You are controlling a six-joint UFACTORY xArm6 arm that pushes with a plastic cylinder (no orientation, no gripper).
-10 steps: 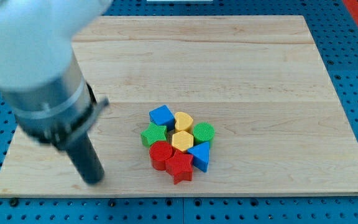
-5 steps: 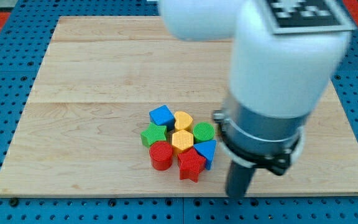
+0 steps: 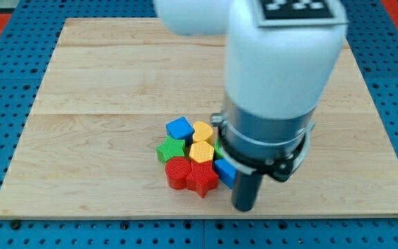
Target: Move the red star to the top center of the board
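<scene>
red star (image 3: pixel 202 178), just left of my tip (image 3: pixel 244 207)

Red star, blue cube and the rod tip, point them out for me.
red star (image 3: pixel 202 180), camera view, its top face
blue cube (image 3: pixel 179 128), camera view, its top face
my tip (image 3: pixel 244 207), camera view, rod's lower end

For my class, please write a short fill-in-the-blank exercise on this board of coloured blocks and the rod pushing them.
1. My tip rests on the wooden board to the view's ___ of the red star.
2. The red cylinder touches the red star on the view's ___ side.
3. The block at the cluster's upper left is the ___ cube.
4. The number of yellow blocks is ___.

Missing words: right; left; blue; two
</scene>
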